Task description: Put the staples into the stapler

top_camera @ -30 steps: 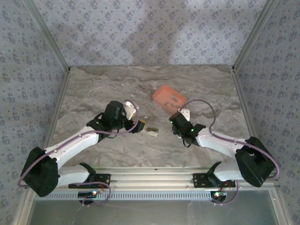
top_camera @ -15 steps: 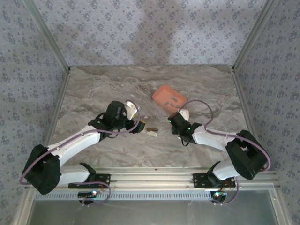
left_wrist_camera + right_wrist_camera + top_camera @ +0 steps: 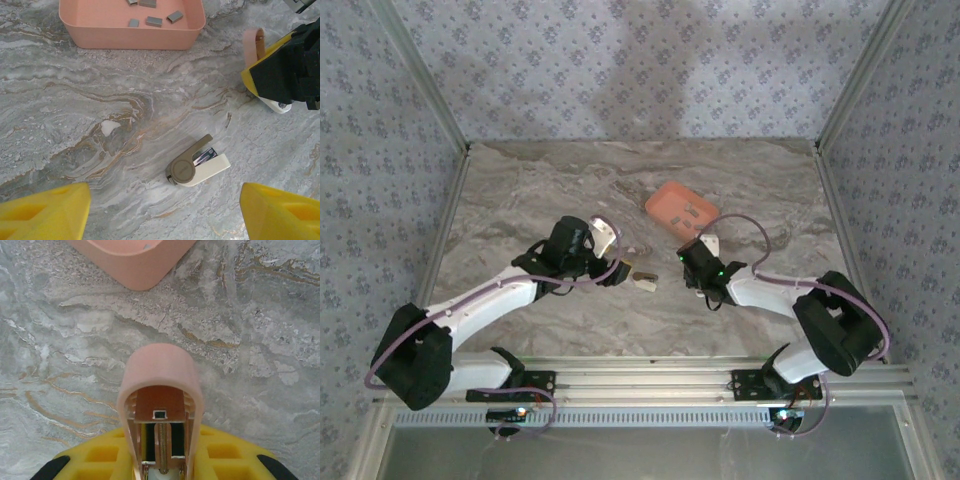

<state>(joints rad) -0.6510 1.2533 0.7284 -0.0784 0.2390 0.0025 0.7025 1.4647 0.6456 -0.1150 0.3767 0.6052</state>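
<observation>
A pale pink stapler (image 3: 160,390) stands between the pads of my right gripper (image 3: 161,452), which is shut on it; its open end shows a spring and a metal channel. From the left wrist view the pink stapler (image 3: 253,44) pokes out of the right gripper (image 3: 280,75). Several grey staples (image 3: 154,21) lie in the salmon-orange tray (image 3: 131,37). My left gripper (image 3: 162,215) is open, its yellow fingertips (image 3: 45,210) apart above bare table. From above, the left gripper (image 3: 617,258) and right gripper (image 3: 703,258) face each other.
A small white and olive-brown hinged item (image 3: 196,162) with a metal insert lies on the marble table between the arms, also visible from above (image 3: 642,279). The tray (image 3: 682,210) sits behind the right gripper. Patterned walls close in the table.
The right arm has folded its elbow inward and its gripper has edged left with the pink stapler. The left wrist has turned slightly. The item on the table has not moved.
</observation>
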